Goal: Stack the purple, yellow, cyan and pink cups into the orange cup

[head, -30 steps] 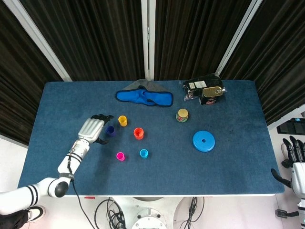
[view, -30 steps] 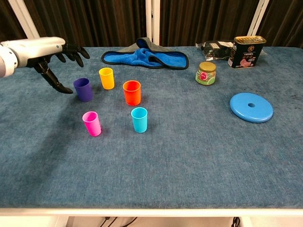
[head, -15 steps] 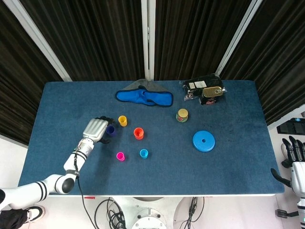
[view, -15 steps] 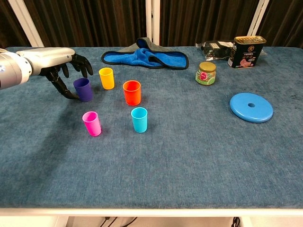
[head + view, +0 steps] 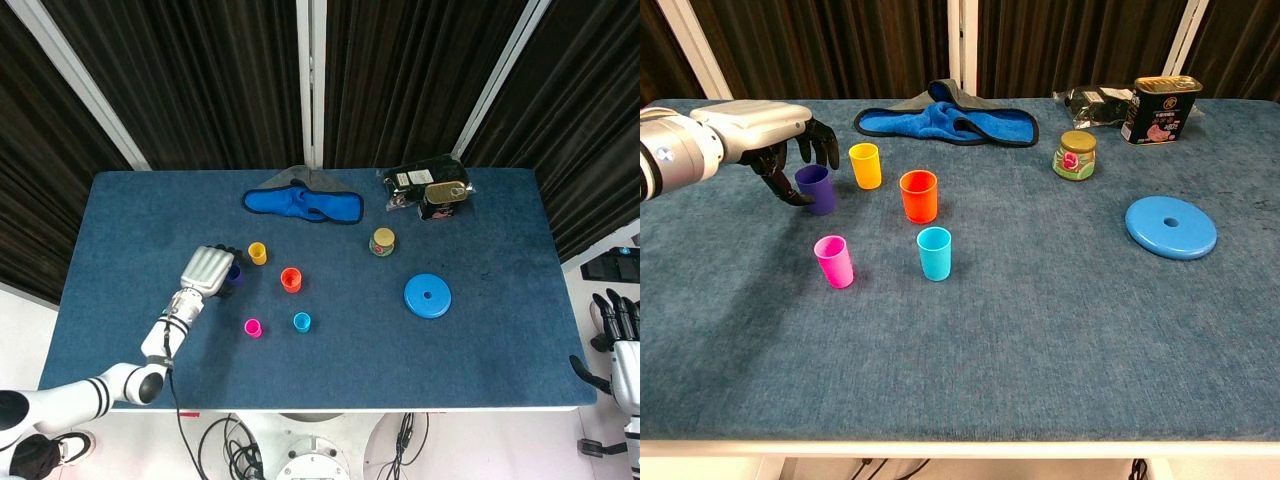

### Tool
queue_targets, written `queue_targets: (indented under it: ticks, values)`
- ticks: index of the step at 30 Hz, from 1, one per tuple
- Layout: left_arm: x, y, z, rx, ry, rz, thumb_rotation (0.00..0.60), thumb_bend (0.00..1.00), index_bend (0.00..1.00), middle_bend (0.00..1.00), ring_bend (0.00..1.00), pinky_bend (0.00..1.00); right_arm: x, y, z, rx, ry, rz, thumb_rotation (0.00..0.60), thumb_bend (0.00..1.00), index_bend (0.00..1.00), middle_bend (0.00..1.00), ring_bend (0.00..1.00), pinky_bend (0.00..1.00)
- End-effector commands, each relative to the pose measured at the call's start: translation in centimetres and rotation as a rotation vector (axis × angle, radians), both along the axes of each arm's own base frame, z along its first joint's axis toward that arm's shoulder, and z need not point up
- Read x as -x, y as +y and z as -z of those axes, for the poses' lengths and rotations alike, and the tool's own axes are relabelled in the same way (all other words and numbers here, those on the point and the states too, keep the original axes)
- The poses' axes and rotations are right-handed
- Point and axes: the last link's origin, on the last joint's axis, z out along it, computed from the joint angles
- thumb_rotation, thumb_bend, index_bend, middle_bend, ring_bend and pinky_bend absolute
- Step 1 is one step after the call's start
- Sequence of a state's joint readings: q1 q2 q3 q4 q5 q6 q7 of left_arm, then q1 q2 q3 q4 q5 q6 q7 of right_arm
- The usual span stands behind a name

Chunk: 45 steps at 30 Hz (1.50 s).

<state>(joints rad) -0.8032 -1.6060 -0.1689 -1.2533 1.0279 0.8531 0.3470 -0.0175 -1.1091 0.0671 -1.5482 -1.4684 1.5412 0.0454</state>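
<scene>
Five cups stand apart on the table (image 5: 1060,330), none stacked yet. The left hand (image 5: 770,135) has come down a little over the last second and now curls its fingers around the purple cup (image 5: 817,189), not visibly clamped or lifted; I judge the grasp is just forming. The orange cup (image 5: 919,195) waits near, past the yellow cup (image 5: 865,165). The right hand (image 5: 622,335) hangs off-table, fingers apart, empty.

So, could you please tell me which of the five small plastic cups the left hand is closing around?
The small purple plastic cup; the left hand curls around it alone.
</scene>
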Motion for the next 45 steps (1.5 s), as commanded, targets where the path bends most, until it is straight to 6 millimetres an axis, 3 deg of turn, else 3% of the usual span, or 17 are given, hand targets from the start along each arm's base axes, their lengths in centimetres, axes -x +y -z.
queue_targets:
  ticks: [1,16,20,27,35,45]
  values:
    - [-0.1,0.1,0.2,-0.003,0.003,0.002,0.6,0.25,0.4,0.39,0.34,0.49,0.1,0.0,0.0,-0.001,0.0,0.002,0.6,0.15,0.0,0.0,0.0,0.0]
    - [-0.4,0.2,-0.3,-0.047,-0.008,0.033,0.6,0.31,0.49,0.5,0.5,0.63,0.3,0.0,-0.1,-0.005,-0.002,0.014,0.6,0.16,0.0,0.0,0.0,0.0]
    - [-1.6,-0.5,-2.4,-0.088,-0.028,0.082,0.6,0.31,0.49,0.5,0.5,0.63,0.5,0.0,-0.2,0.0,0.0,0.017,0.6,0.16,0.0,0.0,0.0,0.0]
    - [-6.5,-2.3,-4.8,-0.102,-0.061,0.213,0.6,0.31,0.49,0.5,0.5,0.63,0.4,-0.1,0.1,-0.013,-0.005,0.013,0.6,0.16,0.0,0.0,0.0,0.0]
    - [-10.2,-2.6,-3.3,-0.055,-0.061,0.268,0.6,0.31,0.5,0.5,0.5,0.63,0.5,0.3,0.0,-0.01,-0.009,0.009,0.6,0.16,0.0,0.0,0.0,0.0]
    - [-11.6,-0.9,0.1,0.009,-0.04,0.217,0.6,0.31,0.51,0.5,0.5,0.63,1.1,-0.1,-0.2,-0.005,-0.018,0.02,0.6,0.16,0.0,0.0,0.0,0.0]
